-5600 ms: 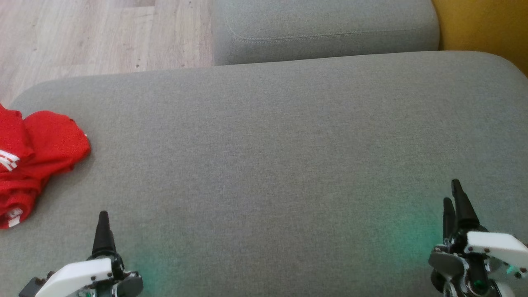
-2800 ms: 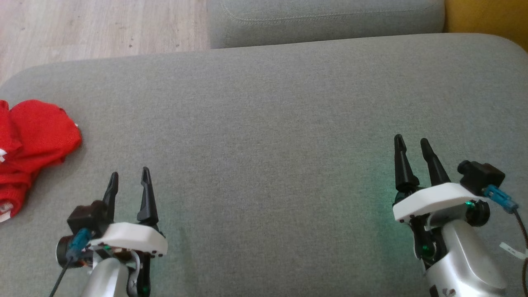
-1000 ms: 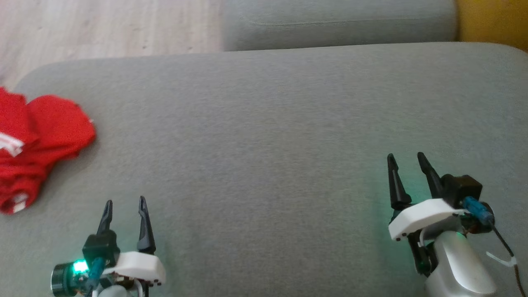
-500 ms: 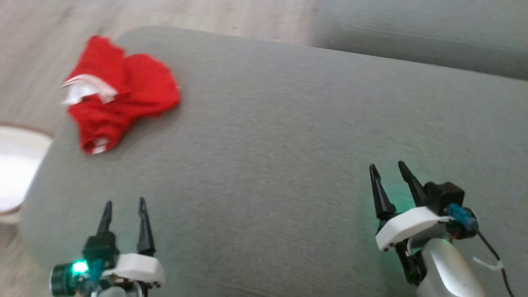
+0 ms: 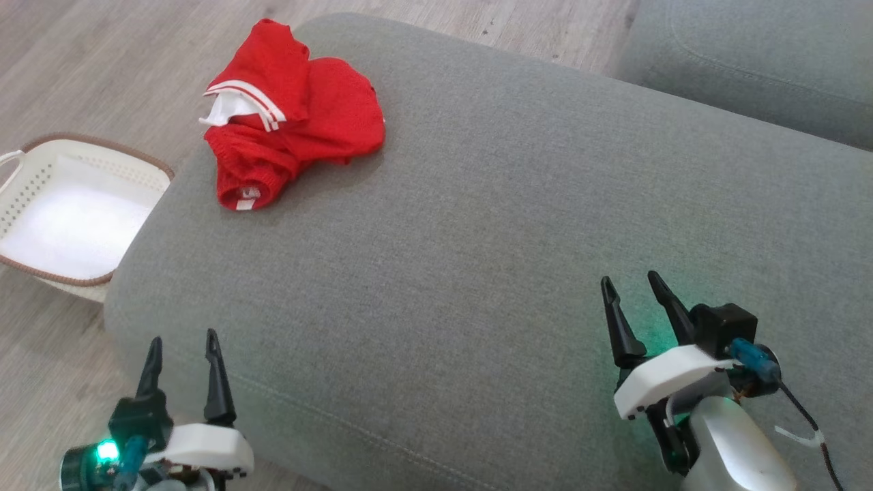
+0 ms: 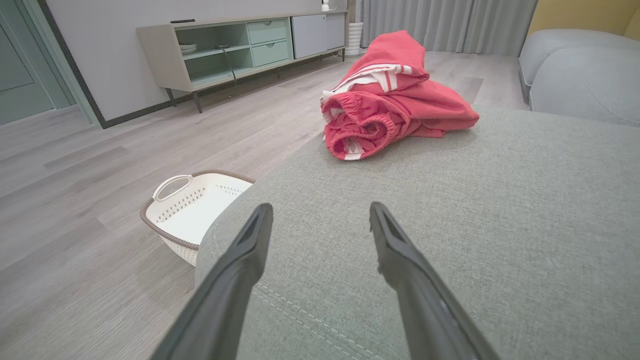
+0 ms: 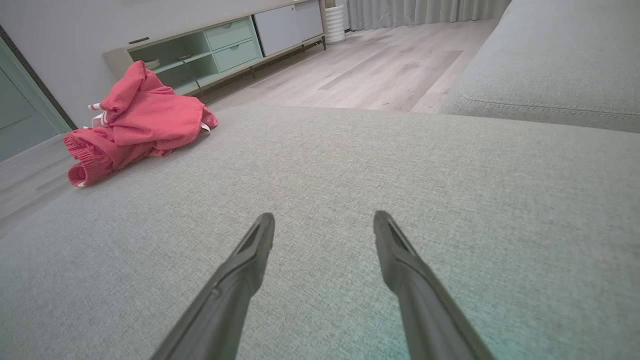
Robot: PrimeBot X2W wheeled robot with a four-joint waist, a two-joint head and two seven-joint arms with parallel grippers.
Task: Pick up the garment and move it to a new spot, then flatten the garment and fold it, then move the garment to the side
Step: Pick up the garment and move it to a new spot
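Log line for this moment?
phase: pre-grasp | garment: crumpled, far-left sofa corner | left end effector: open, empty | right end effector: open, empty

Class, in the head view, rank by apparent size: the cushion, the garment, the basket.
1. Cushion, clearly largest.
2. Garment and basket look alike; the basket is partly cut off and lies lower down, so I leave them unranked.

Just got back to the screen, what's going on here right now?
Nothing is held yet. The crumpled red knit garment with white stripes lies untouched near the far left corner of the grey fabric sofa cushion. The left claw and right claw are both open at the cushion's near side, well short of the garment. A white perforated plastic basket sits on the wooden floor beside the cushion.
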